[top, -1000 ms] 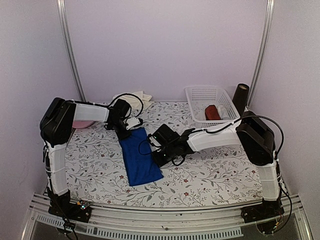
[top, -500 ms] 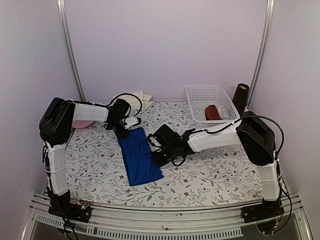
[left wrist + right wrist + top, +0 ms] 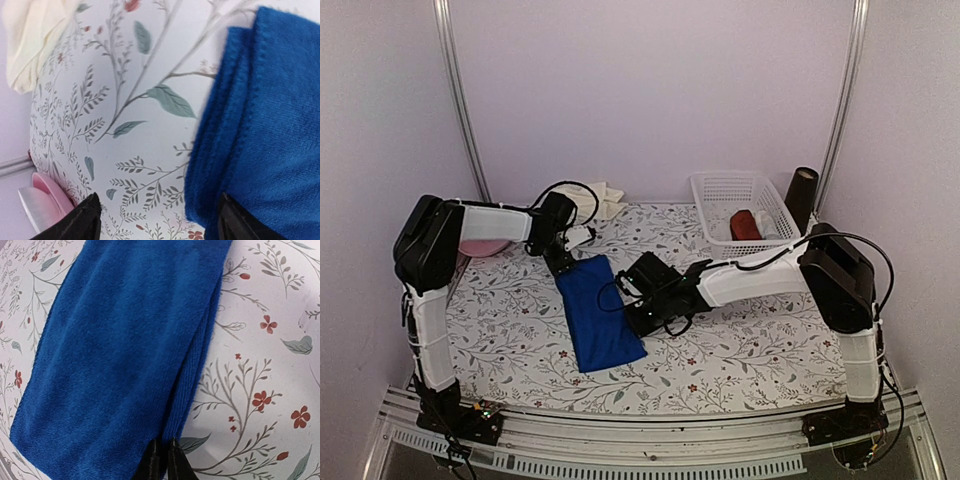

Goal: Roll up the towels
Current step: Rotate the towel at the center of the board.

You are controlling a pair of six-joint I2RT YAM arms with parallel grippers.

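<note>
While your left gripper (image 3: pixel 160 222) stands with its jaws spread wide, one finger over the floral table and the other over the blue towel (image 3: pixel 260 130), it straddles that towel's folded far corner and holds nothing. Your right gripper (image 3: pixel 164 460) is closed, its tips pressed together right at the towel's long right-hand edge. Whether a bit of hem is caught between them you cannot tell from its wrist view. Moving outward, the blue towel lies flat as a long narrow strip, folded lengthwise. It runs from the left gripper toward the near edge of the table (image 3: pixel 740 350), in the middle between the two arms. No turn of a roll shows at either end, so I judge the blue one prepared but not yet rolled. The cream towel (image 3: pixel 597 197) sits crumpled in a heap at the far edge, just beyond the left gripper. Neither arm touches it, so it likely has both folding and rolling ahead of it. Count what you have: two towels, one blue and one cream, neither rolled. There are two grippers, one spread and one closed. One white basket (image 3: pixel 713 210) at the far right holds one dark red roll (image 3: pixel 744 225), and one dark cylinder (image 3: pixel 801 195) stands just beside the basket. One pink object (image 3: pixel 480 247) lies at the far left, partly hidden by the left arm.
</note>
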